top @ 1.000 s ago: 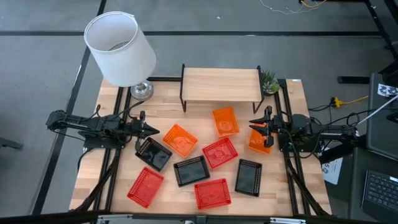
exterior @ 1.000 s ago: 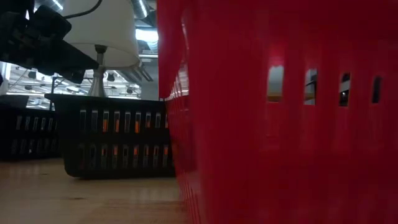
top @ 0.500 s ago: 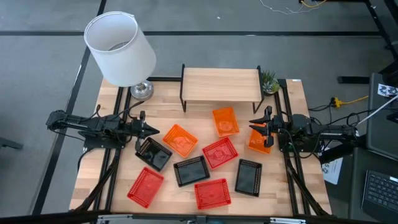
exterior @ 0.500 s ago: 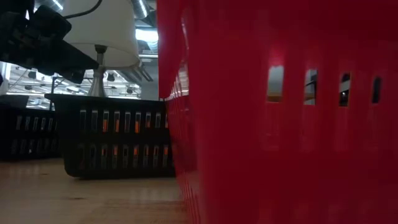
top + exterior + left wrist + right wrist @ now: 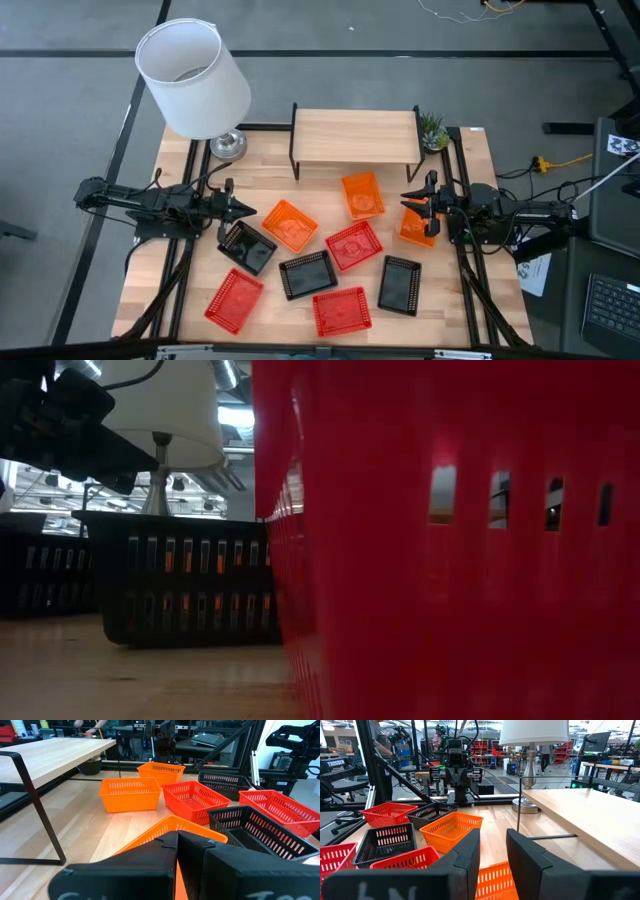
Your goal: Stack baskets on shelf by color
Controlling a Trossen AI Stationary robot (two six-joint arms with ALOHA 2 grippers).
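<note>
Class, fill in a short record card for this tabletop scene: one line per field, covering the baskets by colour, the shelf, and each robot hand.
Red baskets: three on the table, e.g. one mid-table
Black baskets: three on the table, e.g. one
Orange baskets: three, one nearest the shelf
Shelf: nothing on it
Left hand: shut, beside an orange basket, holding nothing
Right hand: open, over an orange basket
Other items: lamp, small plant
</note>
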